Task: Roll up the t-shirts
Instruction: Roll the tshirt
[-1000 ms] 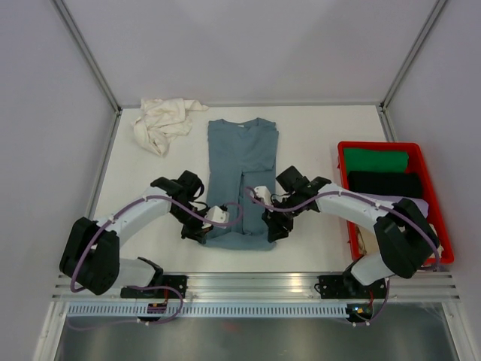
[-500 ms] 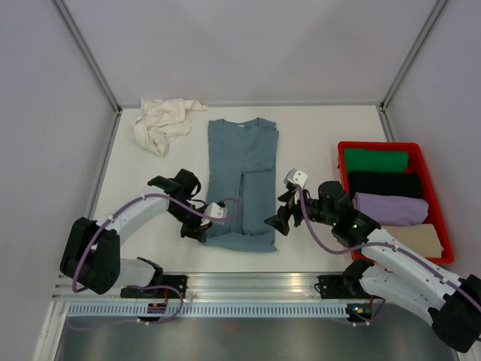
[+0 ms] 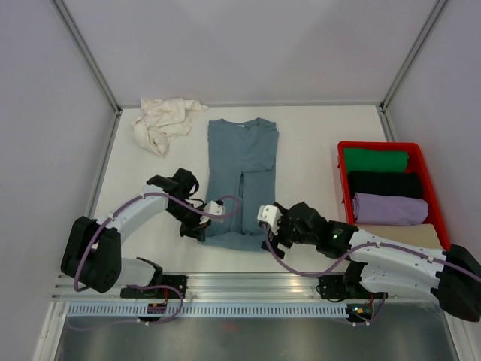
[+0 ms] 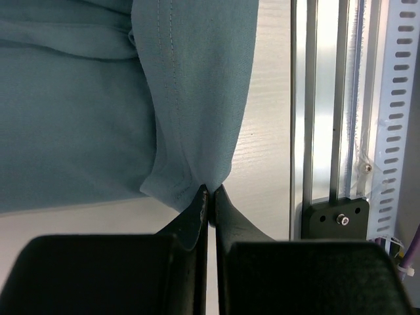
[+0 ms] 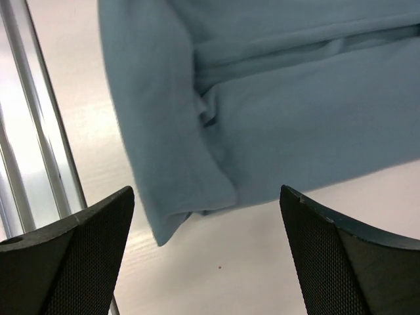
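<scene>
R gripper had dropped to the 5 o'clock hem corner of the soft blue-grey t-shirt, a folded oblong at table centre, jaws wide & empty, while L gripper clenched its 7 o'clock corner.

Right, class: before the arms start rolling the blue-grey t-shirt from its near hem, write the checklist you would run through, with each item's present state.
1. Left claw shut on the near left corner of the blue-grey t-shirt: ok.
2. Right claw gripping the near right corner: not ok; it is open, hovering over that corner.
3. Shirt folded into a long strip, lying flat: ok.
4. Cream t-shirt apart from the blue-grey one: ok.
5. Room in the red crate for another roll: cannot tell.
</scene>
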Controlling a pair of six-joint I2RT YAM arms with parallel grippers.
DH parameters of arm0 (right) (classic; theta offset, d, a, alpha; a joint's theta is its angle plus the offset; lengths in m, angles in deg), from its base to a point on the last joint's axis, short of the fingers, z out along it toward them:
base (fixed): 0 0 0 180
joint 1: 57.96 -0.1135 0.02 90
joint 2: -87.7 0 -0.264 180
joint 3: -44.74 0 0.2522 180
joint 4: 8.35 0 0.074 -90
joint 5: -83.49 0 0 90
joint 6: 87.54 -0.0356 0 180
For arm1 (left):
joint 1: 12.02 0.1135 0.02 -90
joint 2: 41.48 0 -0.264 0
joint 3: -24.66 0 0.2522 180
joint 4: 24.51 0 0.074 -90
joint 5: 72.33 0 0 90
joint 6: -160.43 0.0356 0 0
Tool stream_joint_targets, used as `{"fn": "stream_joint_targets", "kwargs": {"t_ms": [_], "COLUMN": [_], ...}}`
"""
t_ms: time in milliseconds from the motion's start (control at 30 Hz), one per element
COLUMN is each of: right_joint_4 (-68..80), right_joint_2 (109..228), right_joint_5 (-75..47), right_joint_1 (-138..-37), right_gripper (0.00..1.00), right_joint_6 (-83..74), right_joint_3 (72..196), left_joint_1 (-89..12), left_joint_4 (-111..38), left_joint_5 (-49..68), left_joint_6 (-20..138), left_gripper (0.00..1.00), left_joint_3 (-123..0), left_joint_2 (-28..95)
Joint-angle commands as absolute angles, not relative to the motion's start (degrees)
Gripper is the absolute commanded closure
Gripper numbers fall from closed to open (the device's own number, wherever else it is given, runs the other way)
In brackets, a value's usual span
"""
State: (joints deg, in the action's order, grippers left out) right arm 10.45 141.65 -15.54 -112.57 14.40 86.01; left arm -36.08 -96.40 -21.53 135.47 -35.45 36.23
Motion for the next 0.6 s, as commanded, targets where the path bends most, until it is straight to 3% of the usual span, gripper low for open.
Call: {"fn": "stream_joint_targets", "kwargs": {"t_ms": [0,367,433,567], "right_joint_4": [17.27,16.84,16.05,14.38], "right_joint_2": [146.22,152.29,154.05,154.67], "right_joint_5": [-10.45,-9.14,-10.45,-12.75], "right_joint_1": [-117.28,-120.19,-120.28,-120.28], "right_gripper": [0.03,0.07,0.12,0.4], "right_joint_6": [23.73,27.24,27.6,26.9], "right_joint_3": [88.82,88.91,89.35,90.4], "left_joint_1": [-35.32,-34.96,-34.79,-34.7], "left_joint_4": [-95.22,-95.22,-95.13,-95.13], "left_joint_5": [-24.17,-24.43,-24.52,-24.34], "left_joint_6": [136.52,136.53,136.26,135.91], "left_gripper": [0.98,0.98,0.98,0.98], "left_joint_3": [-36.21,-36.74,-36.74,-37.09], "left_joint_2": [36.65,37.09,37.09,37.26]}}
